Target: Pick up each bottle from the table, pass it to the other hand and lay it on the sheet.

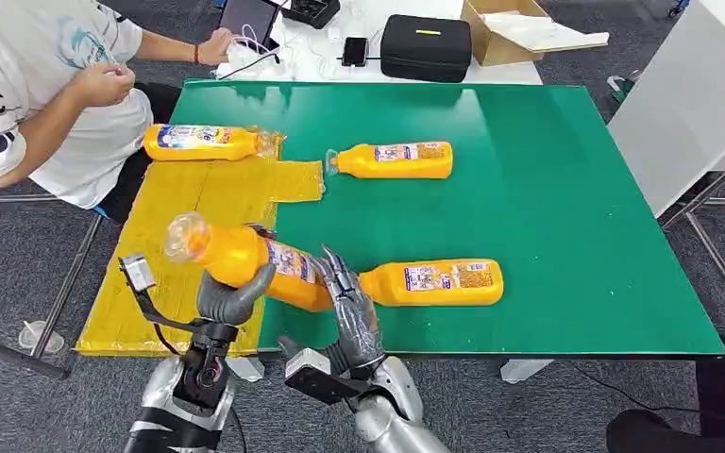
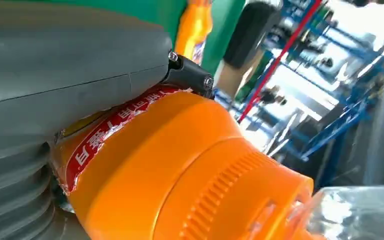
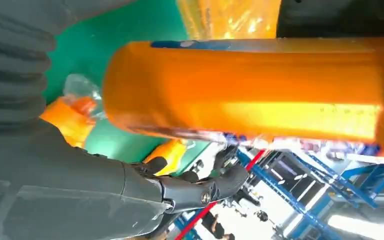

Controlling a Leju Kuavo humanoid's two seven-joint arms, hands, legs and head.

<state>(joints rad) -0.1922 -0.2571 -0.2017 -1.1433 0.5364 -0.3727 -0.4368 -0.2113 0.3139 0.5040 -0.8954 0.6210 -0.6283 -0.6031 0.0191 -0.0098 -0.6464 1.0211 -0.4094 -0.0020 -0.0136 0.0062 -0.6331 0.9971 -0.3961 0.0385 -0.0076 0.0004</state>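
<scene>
Held bottle (image 1: 245, 260) mid-handover above table edge, beside sheet (image 1: 198, 203). Left hand (image 1: 231, 294) fingers wrapped under neck end. Right hand (image 1: 351, 307) fingers alongside base, parted; grip unclear. Risk: early right release, single neck grip lets bottle tip, drop.

Silver arms (image 1: 177, 401); grey ribbed covers; dark fingers (image 1: 351, 300).

The left robot hand (image 1: 233, 294) grips an orange bottle (image 1: 245, 257) above the near edge of the green tabletop (image 1: 576, 217), over the yellow sheet (image 1: 184, 245). The right robot hand (image 1: 351, 307) is near its base with fingers apart. Another bottle (image 1: 431, 282) lies just beside.
</scene>
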